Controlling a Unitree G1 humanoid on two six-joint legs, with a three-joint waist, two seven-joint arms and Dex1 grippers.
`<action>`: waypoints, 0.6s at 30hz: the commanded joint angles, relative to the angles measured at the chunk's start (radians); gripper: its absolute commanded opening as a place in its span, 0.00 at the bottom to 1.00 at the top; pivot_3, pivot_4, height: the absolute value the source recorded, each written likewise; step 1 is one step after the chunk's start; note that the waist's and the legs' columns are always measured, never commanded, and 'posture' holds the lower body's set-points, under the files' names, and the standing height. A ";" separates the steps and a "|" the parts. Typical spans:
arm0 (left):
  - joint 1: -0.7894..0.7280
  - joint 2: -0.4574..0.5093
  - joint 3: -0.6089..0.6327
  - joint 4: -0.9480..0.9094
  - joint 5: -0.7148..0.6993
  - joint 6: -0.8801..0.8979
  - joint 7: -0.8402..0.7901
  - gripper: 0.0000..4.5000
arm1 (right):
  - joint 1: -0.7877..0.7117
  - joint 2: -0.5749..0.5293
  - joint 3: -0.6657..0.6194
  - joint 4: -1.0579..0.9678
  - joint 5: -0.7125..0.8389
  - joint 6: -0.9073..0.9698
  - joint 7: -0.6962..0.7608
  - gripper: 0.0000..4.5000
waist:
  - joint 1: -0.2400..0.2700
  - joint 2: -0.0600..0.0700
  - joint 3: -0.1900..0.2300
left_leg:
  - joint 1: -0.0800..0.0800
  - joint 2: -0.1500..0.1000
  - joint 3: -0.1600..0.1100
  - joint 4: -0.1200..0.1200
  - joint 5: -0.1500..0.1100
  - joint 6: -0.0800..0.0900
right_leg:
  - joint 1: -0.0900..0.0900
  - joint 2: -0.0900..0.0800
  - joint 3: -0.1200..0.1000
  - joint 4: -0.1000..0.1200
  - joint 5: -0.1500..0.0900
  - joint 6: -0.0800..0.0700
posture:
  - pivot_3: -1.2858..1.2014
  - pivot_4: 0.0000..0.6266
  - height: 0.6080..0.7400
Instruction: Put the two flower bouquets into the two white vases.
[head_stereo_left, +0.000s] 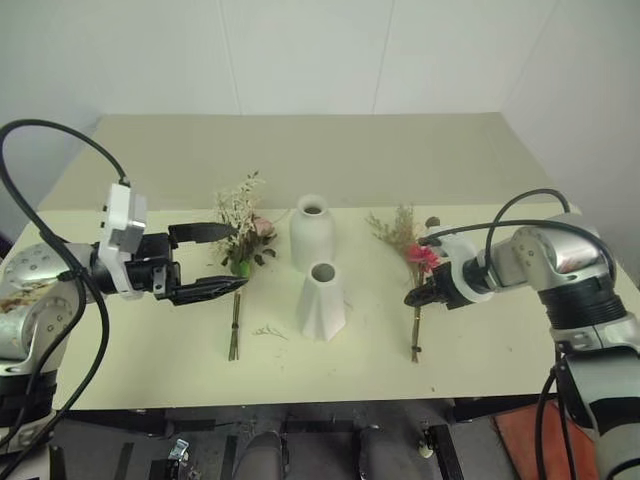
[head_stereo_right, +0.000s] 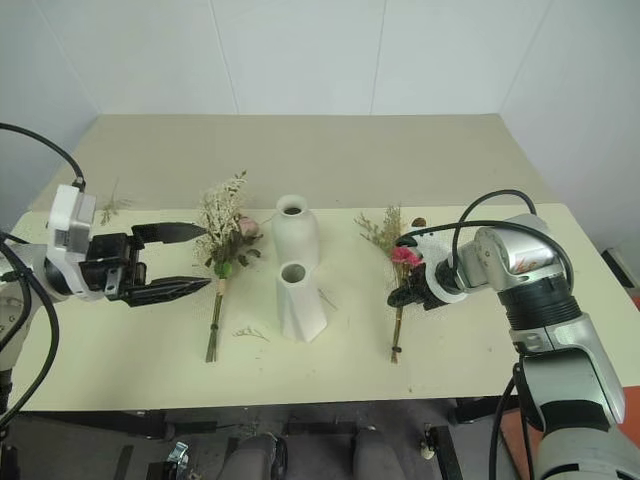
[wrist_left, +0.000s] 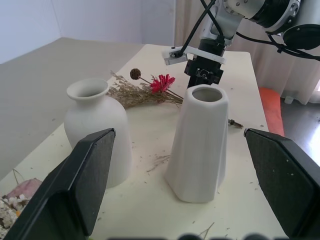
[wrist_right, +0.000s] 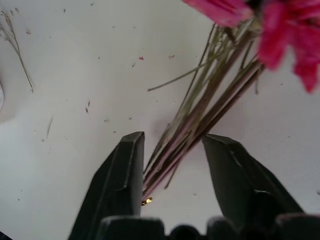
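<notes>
- Grasping the daisy bouquet (head_stereo_left: 414, 262): right gripper (wrist_right: 172, 150) straddles its stems on the counter (head_stereo_left: 500, 340), fingers part-open, not yet clamped.
- Left gripper (head_stereo_left: 215, 262), fingers wide and empty, hovers beside the rose bouquet (head_stereo_left: 242, 240).
- Next: clamp, lift, aim stems into the faceted vase (head_stereo_left: 322, 300) or round vase (head_stereo_left: 312, 232) between.

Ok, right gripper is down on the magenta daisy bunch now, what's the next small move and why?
Probably finish closing the right gripper: its fingers straddle the stems of the magenta daisy bouquet, which lies flat on the table, with a gap left on one side. Lift only once the stems are pinched. Both white vases stand empty.
</notes>
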 joint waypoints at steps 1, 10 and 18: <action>-0.005 0.007 0.045 -0.034 -0.020 -0.007 0.014 1.00 | -0.024 0.008 0.007 -0.013 0.004 0.009 0.003 0.22 | 0.000 0.000 0.000 | 0.000 0.000 0.000 0.000 0.000 0.000 | 0.000 0.000 0.000 0.000 0.000 0.000 | 0.52 0.24 1.00; -0.003 0.009 0.044 -0.017 -0.015 -0.011 0.013 1.00 | -0.032 0.009 -0.117 0.046 -0.028 0.009 -0.072 0.01 | 0.002 0.000 0.000 | 0.000 0.000 0.000 0.000 0.000 0.000 | 0.000 0.000 0.000 0.000 0.000 0.000 | 0.52 0.24 1.00; -0.061 0.018 0.019 0.040 -0.002 -0.014 -0.012 1.00 | -0.085 0.037 -0.374 0.054 -0.114 -0.171 -0.150 0.01 | 0.004 0.000 0.000 | -0.001 0.000 0.000 0.000 0.000 0.000 | -0.001 0.000 0.000 0.000 0.000 0.000 | 0.52 0.24 1.00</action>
